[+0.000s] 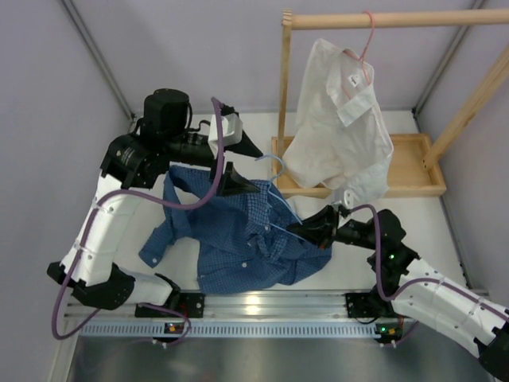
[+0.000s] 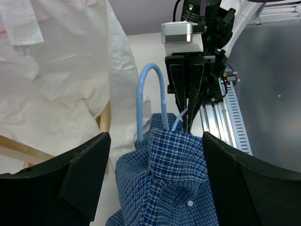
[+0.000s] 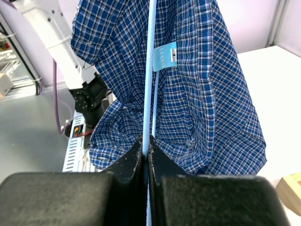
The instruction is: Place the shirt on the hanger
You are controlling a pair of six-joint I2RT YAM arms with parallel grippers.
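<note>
The shirt [image 1: 238, 239] lies rumpled on the table [image 1: 445, 239] between my arms, seen from above. Its collar is drawn up around the hanger [image 1: 276, 165]. My left pincer [image 1: 256, 171] is spread wide over the collar, and my right pincer [image 1: 301, 231] is at the shirt's right edge. A white shirt [image 1: 338, 127] hangs behind.

From my left wrist, my left pincer [image 2: 155, 136] gapes, gripping nothing. The shirt [image 2: 174, 179] bunches between its fingers, and the hanger [image 2: 150, 89] rises out of the collar. Beyond it, my right pincer [image 2: 187, 123] nips the wire.

From my right wrist, my right pincer [image 3: 146, 143] is clamped tight on the hanger [image 3: 150, 70], with the shirt [image 3: 202, 103] draped around the wire.
</note>
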